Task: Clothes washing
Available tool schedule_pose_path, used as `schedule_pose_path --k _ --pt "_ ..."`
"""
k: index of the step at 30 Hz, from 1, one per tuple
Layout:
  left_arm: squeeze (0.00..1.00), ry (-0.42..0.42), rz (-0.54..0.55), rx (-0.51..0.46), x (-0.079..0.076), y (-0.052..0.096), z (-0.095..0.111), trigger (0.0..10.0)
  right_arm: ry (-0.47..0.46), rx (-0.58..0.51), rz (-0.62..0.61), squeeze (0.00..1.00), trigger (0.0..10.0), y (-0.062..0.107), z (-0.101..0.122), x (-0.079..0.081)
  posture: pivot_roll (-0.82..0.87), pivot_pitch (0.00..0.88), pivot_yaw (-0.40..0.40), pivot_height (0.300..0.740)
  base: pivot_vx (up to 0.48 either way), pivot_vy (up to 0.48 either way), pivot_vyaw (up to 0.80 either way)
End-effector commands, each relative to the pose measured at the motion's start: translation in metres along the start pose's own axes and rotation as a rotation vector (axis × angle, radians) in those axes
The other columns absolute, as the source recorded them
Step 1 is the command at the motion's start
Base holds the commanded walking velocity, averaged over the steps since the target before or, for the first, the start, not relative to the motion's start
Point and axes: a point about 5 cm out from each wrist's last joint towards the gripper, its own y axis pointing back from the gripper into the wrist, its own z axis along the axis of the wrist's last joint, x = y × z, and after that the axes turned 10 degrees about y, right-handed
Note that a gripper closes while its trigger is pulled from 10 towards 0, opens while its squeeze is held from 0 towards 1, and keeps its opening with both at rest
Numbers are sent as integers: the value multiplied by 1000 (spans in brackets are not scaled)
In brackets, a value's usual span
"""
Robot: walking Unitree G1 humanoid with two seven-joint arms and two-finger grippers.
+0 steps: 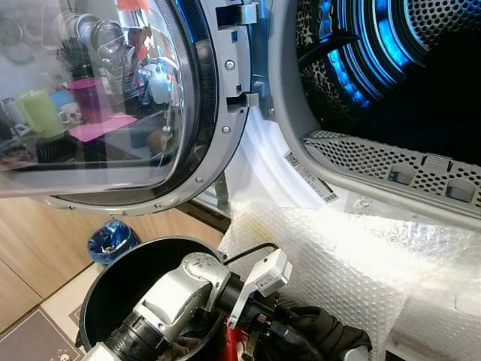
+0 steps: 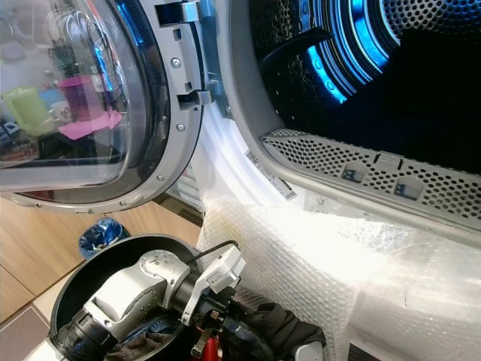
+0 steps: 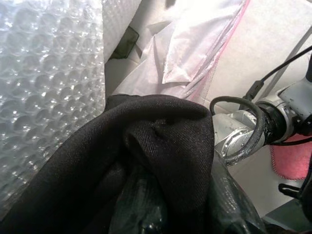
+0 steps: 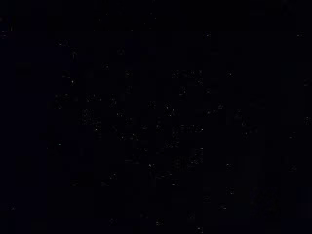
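The washer's drum (image 1: 406,68) stands open and lit blue, with its round glass door (image 1: 113,98) swung out to the left. Bubble wrap (image 1: 361,263) is draped over the washer's front below the opening. My left arm reaches across a black round basket (image 1: 128,278) at the lower left. My left gripper (image 1: 284,336) is shut on a black garment (image 1: 327,331) to the right of the basket, against the bubble wrap. In the left wrist view the black garment (image 3: 161,161) is bunched between the fingers. The right wrist view is dark.
A blue bag-lined bin (image 1: 111,241) sits on the wooden floor behind the basket. Something red (image 1: 229,347) shows just right of the basket under my wrist. A silver arm with a black cable (image 3: 243,129) lies close beside the garment, with pale cloth (image 3: 195,48) beyond it.
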Motion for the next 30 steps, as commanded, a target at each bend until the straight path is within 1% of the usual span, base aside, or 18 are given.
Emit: schedule_pose_path --k 1,8,22,30 --pt "0 -43 -41 3 -6 -2 8 0 -4 -19 43 0 0 0 3 6 -50 11 133 740 0 0 0" --pt "0 -41 -49 -2 -7 -2 9 0 -26 -42 103 0 0 4 4 13 -50 14 134 740 0 0 0" --pt "0 -40 -54 -2 -9 0 10 0 -23 -61 113 0 0 2 5 12 -41 16 140 740 0 0 0" --pt "0 -41 -37 -15 -8 2 12 0 -26 -69 108 0 0 0 6 11 -38 32 140 740 0 0 0"
